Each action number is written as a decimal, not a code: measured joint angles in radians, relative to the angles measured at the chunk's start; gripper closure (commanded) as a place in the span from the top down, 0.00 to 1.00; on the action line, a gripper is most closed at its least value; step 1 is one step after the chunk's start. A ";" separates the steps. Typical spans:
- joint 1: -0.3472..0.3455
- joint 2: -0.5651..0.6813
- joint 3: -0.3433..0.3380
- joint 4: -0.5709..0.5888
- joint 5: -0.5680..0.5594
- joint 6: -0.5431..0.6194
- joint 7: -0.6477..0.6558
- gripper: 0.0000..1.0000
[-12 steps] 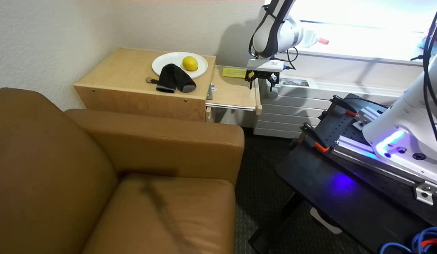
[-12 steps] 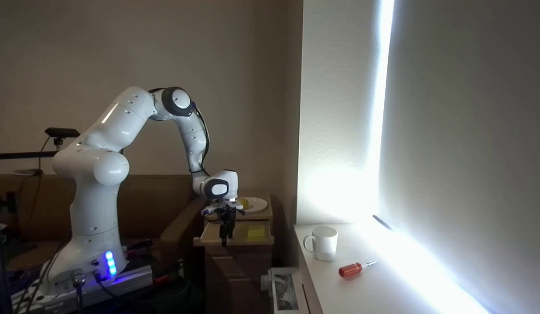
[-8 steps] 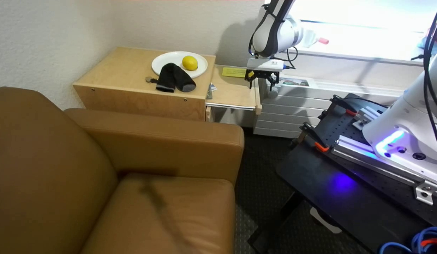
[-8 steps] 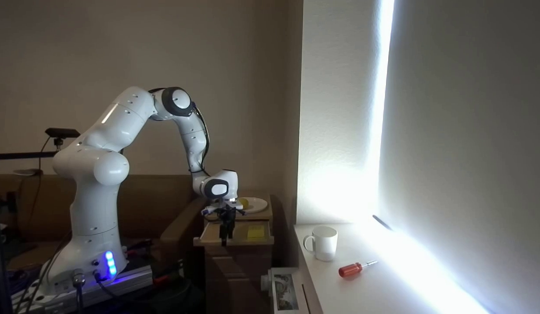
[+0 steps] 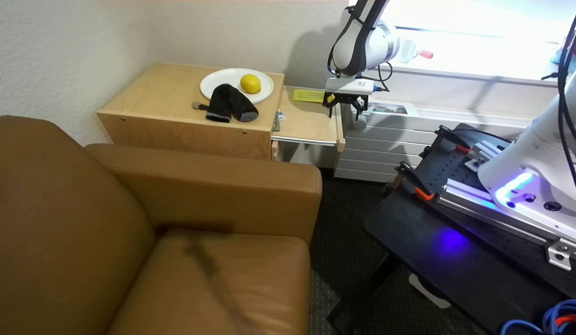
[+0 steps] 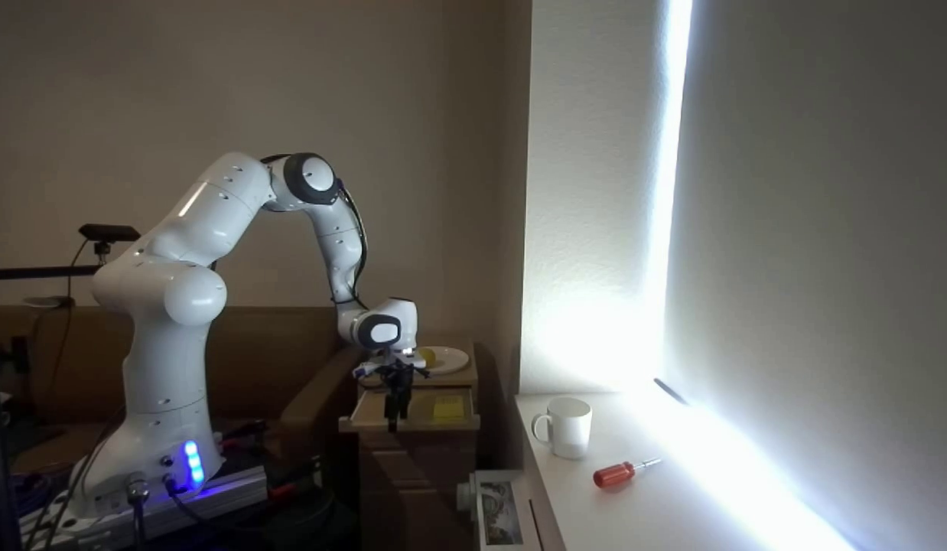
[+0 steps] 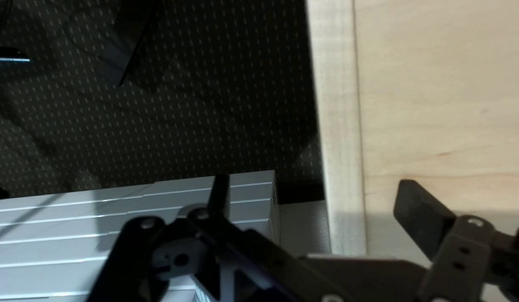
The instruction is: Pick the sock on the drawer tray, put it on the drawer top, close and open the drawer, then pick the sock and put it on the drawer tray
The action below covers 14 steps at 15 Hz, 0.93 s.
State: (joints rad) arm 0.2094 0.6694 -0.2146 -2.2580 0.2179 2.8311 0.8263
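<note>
The black sock (image 5: 226,101) with grey ends lies folded on the drawer top (image 5: 162,93), partly over a plate's near rim. It does not show in the wrist view. The drawer (image 6: 408,423) stands pulled out, and its light-wood drawer tray (image 5: 311,125) is exposed. My gripper (image 5: 344,115) hangs over the drawer's front edge, open and with wide-apart jaws. In the wrist view the pale drawer rim (image 7: 342,126) runs between the spread fingers (image 7: 423,218) of the gripper (image 7: 314,186). Whether the tips reach below the rim, I cannot tell. Nothing is gripped.
A white plate (image 5: 213,83) with a yellow lemon (image 5: 250,83) stands on the cabinet. Inside the tray is a yellow note (image 5: 308,95). Beside the drawer is a white radiator (image 5: 385,149); the brown couch (image 5: 213,186) adjoins the cabinet. A mug (image 6: 569,428) and screwdriver (image 6: 615,474) lie on the sill.
</note>
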 measured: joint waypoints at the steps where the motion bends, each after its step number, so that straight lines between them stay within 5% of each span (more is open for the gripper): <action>1: 0.000 0.000 0.000 0.000 0.000 0.000 0.000 1.00; 10: 0.071 -0.050 0.056 -0.050 0.000 0.161 0.000 1.00; 14: 0.044 -0.069 0.079 -0.108 0.004 0.191 -0.041 1.00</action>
State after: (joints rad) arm 0.2534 0.6004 -0.1352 -2.3664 0.2215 3.0223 0.7856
